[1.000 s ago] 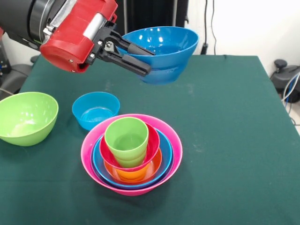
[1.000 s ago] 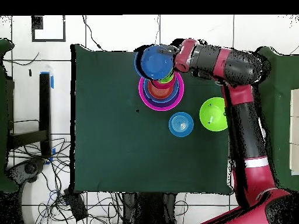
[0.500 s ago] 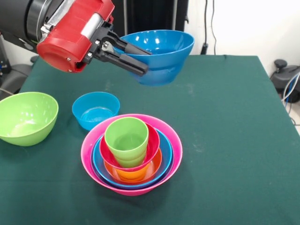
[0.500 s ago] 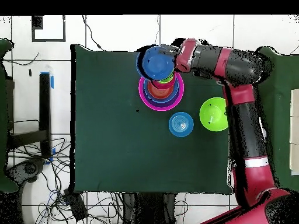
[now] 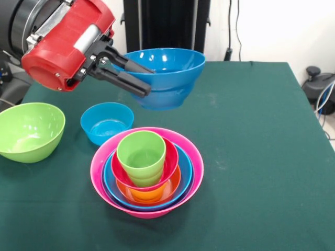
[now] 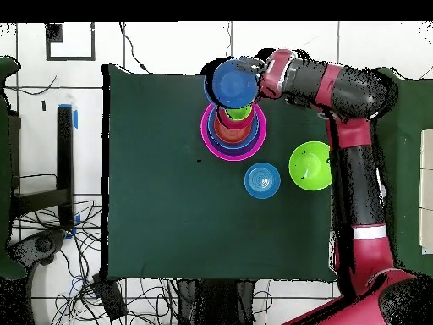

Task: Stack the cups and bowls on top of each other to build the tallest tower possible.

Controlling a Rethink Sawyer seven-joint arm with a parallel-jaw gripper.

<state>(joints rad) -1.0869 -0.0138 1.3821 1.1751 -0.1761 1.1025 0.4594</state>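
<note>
Green table [image 5: 251,157] | white wall [image 5: 282,26] | gripper [image 5: 137,78] holding blue bowl [image 5: 167,70]

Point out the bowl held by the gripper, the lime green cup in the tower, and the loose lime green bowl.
dark blue bowl [image 5: 167,86], front view, outer wall.
lime green cup [image 5: 141,151], front view, inner wall.
lime green bowl [image 5: 29,130], front view, inside surface.

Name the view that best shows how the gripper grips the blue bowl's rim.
The front view: the gripper clamps the dark blue bowl's rim, one finger inside, one outside. The overhead view shows only the dark blue bowl's round inside beside the arm, the fingers unclear.
</note>
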